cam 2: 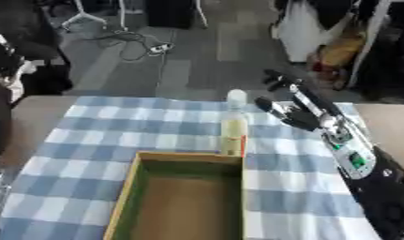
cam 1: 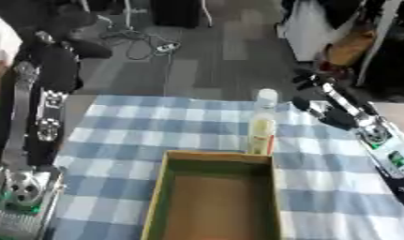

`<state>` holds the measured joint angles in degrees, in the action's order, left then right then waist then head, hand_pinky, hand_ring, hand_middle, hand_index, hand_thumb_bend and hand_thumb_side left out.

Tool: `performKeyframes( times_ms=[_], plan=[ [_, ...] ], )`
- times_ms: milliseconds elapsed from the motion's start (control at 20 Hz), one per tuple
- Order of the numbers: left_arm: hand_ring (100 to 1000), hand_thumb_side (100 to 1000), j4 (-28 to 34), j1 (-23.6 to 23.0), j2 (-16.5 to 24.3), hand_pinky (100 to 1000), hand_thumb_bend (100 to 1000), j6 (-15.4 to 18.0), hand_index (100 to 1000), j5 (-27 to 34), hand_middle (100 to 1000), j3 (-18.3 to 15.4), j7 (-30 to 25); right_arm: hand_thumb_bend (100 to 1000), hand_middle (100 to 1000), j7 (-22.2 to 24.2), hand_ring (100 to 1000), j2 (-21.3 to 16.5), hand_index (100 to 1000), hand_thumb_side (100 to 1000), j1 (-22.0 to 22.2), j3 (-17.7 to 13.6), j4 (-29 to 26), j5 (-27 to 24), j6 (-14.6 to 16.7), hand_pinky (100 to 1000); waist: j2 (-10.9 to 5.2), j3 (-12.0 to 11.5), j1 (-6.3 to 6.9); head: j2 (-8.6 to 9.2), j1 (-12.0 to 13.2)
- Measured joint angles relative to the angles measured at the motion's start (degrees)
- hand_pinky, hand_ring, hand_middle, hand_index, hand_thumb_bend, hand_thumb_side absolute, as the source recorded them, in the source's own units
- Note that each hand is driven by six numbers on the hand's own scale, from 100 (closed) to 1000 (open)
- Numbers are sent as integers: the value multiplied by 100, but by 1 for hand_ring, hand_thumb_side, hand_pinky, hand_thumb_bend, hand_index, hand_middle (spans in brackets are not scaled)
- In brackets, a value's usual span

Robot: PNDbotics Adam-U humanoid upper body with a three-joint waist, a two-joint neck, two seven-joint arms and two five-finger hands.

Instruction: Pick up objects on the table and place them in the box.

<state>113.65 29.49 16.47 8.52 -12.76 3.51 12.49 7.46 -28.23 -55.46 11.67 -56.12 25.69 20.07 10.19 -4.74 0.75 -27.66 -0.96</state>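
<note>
A tall pale yellow bottle (cam 1: pixel 263 123) with a white cap stands upright on the blue-and-white checked cloth (cam 1: pixel 139 136), just behind the far rim of the box. The cardboard box (cam 1: pixel 165 187) lies open near the front edge, and nothing shows inside it. My right hand (cam 2: pixel 306 117) hovers to the right of the bottle with fingers (cam 2: pixel 279 80) stretched out, open and apart from the bottle. My left arm (cam 1: pixel 45 112) rises along the left edge. Its hand is up near the top left, too dark to make out.
Beyond the table's far edge lies grey floor with cables and a power strip (cam 1: pixel 165 47). Bags and white furniture (cam 1: pixel 319 28) stand at the back right. Bare tan tabletop (cam 2: pixel 389 117) shows to the right of the cloth.
</note>
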Motion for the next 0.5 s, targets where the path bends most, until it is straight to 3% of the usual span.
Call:
performKeyframes(
  times_ms=[500],
  plan=[
    [567, 916, 0, 89, -65, 683, 472, 24, 831, 32, 767, 31, -17, 649, 833, 182, 791, -27, 1000, 968, -40, 0, -36, 248, -36, 1000, 80, -104, -66, 32, 0]
  ],
)
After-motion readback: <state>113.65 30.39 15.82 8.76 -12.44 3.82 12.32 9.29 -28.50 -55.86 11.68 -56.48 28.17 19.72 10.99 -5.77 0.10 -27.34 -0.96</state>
